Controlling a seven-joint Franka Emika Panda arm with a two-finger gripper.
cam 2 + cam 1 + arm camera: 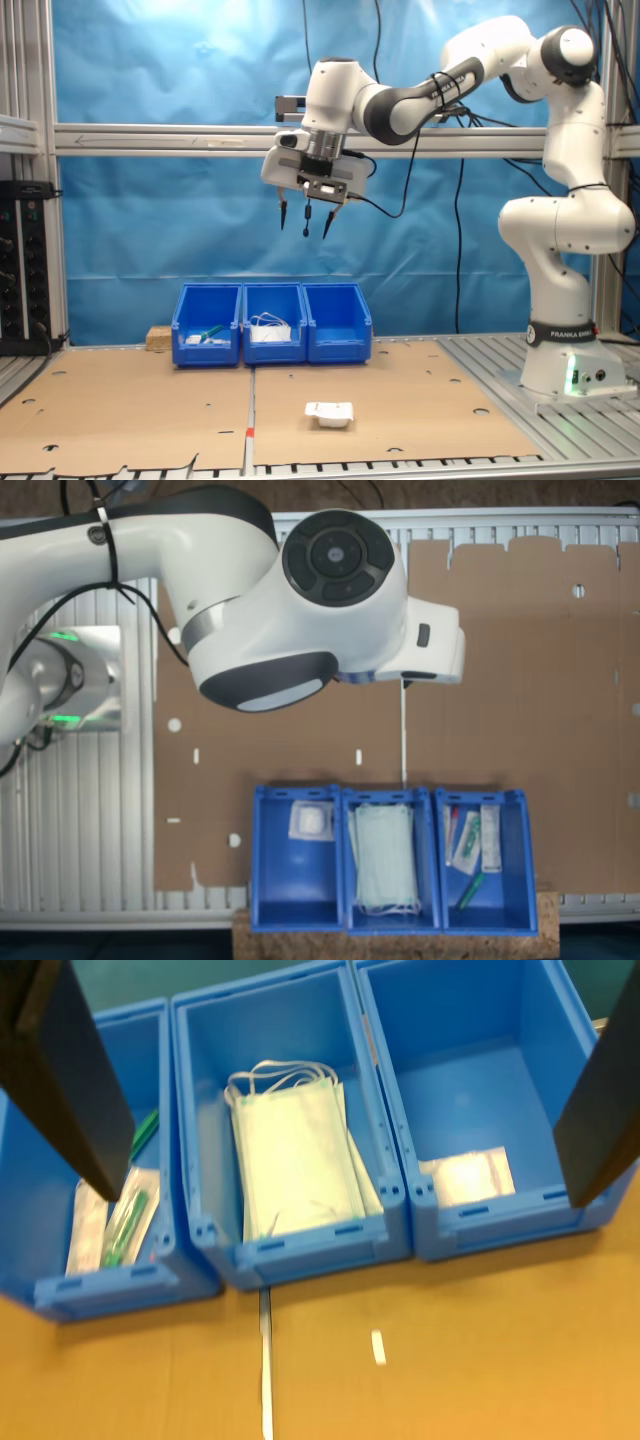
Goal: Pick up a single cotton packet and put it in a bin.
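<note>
A cotton packet (467, 1175) lies flat inside the end blue bin (480, 1070), close to its front wall. The first exterior view shows the same packet (311, 822) in that bin (296, 885). In the second exterior view this bin (340, 330) is the one at the row's right end. My gripper (305, 222) hangs open high above the bins with nothing between its dark fingers (70, 1080). Another small white packet (330, 414) rests on the cardboard in front of the bins.
The middle bin (347, 810) holds pale green masks (295, 1155). The other end bin (526, 880) holds slim wrapped items and a green stick (472, 885). All three stand in a row on a cardboard-covered table (130, 410). The arm's base (560, 370) stands at the second exterior view's right.
</note>
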